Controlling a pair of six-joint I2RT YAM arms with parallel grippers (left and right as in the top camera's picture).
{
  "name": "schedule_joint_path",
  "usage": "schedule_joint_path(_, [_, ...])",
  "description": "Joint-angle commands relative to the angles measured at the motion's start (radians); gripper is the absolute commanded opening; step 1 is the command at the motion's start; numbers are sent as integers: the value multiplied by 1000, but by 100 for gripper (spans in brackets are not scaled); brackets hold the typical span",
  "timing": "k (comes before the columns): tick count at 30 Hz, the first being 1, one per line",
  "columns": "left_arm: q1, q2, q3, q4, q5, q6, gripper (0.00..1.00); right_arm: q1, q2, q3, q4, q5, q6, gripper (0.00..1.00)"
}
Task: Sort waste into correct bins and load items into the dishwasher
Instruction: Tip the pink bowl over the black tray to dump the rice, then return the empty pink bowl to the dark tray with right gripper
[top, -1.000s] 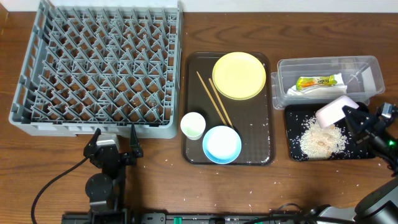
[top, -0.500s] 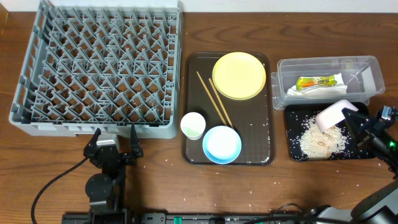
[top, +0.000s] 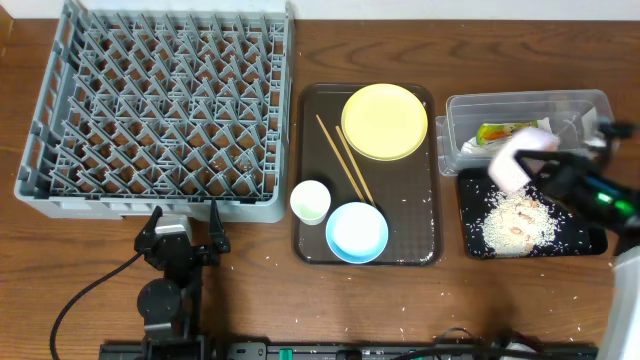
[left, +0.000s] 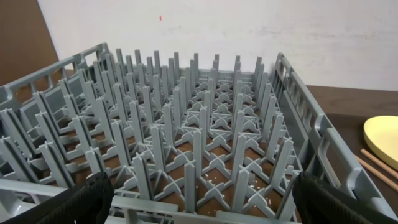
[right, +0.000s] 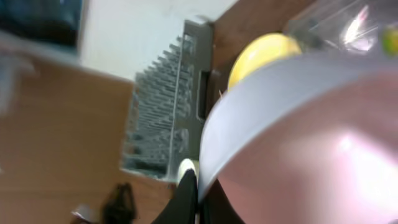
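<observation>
My right gripper is shut on the rim of the white bowl and holds it tilted above the far edge of the black tray, which holds a pile of rice. The bowl fills the right wrist view, pinched between the jaws. The clear tub holds the green-and-yellow wrapper and the napkin. My left gripper is open and empty at the front edge of the grey rack, which also shows in the left wrist view.
The brown serving tray holds the yellow plate, chopsticks, small white cup and light blue bowl. Rice grains are scattered on the table near the trays.
My right gripper has lifted the white bowl and moved it left and away from me, from over the rice pile toward the clear tub. The left arm has not moved.
</observation>
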Motion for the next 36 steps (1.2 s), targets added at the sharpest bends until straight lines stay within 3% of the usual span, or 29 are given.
schedule_joint_path(1, [4,-5,-16,-35,-1,14,93,283,-80,98,-15,387,-13,1])
schedule_joint_path(6, [4,-4,-16,-35,-1,14,93,693,-48,117,-15,786,12,1])
schedule_joint_path(12, [4,-5,-16,-35,-1,14,93,973,185,117,-26,1041,11,1])
schedule_joint_path(21, [4,-4,-16,-35,-1,14,93,993,498,117,-7,1051,8,1])
schedule_joint_path(28, [4,-5,-16,-35,-1,14,93,992,607,117,13,1036,8,1])
schedule_joint_path(29, [4,-5,-16,-35,-1,13,93,992,614,117,16,1036,8,3])
schedule_joint_path(31, [4,-5,-16,-35,-1,14,93,993,621,117,23,1037,8,27])
schedule_joint_path(33, [4,-4,-16,-35,-1,14,93,993,621,119,24,1037,8,41])
schedule_joint_path(36, [4,-5,-16,-35,-1,14,93,983,620,168,-16,1023,8,47])
